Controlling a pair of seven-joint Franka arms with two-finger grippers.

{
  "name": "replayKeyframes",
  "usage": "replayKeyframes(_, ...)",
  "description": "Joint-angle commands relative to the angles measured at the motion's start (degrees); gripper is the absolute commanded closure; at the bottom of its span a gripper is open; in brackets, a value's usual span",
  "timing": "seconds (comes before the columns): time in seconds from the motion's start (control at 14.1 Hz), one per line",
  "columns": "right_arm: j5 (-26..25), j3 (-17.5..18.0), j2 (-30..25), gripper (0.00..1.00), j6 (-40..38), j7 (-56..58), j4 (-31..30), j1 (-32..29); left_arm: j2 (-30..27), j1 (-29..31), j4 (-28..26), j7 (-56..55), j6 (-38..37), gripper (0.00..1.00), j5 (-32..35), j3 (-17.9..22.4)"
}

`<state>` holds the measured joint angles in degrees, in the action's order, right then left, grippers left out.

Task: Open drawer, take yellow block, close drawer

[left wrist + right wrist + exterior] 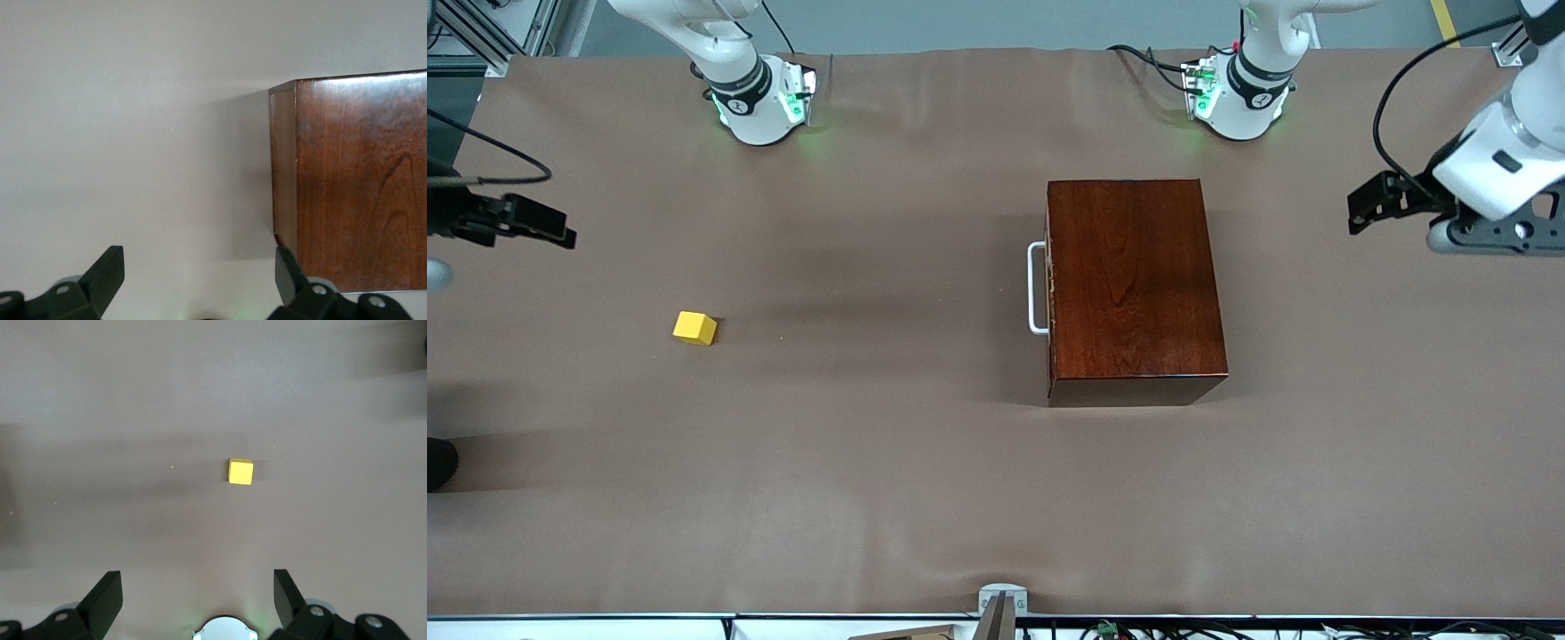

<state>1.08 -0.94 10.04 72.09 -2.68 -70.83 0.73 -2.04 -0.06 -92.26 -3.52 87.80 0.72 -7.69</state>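
Both grippers hang wide open and empty: left gripper (200, 280) beside the wooden box (1134, 284), whose drawer (1051, 289) is shut; right gripper (198, 597) over the bare surface (889, 462) near the yellow block (695, 327), well apart from the box.

Even, bright overhead light fills the front view. The box (1134, 284) shows a soft sheen on its glossy top and throws a faint shadow toward the right arm's end of the table (871, 498); another soft shadow band lies beside the yellow block (695, 327). Green glow rings both arm bases. Wrist views look paler, with blurred shadow bands.
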Motion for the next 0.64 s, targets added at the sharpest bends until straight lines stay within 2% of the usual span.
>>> replayKeyframes(0.0,-0.29,-0.55,-2.48,0.00,-1.42,0.13,-3.07,-1.25,-1.83,1.29,0.22,2.37,-0.77,0.00,1.04,-0.40)
replayKeyframes(0.28,-2.13,-0.12,-5.81,0.00,0.51,0.21,-7.37,0.50,-1.39,1.55,3.22,2.11,-2.37,0.00,0.87,-0.22)
replayKeyframes(0.57,-2.05,-0.47,-13.01,0.00,6.47,0.04,-19.32,-0.29,-1.30,2.43,3.31,2.20,-2.54,0.00,0.42,-0.22)
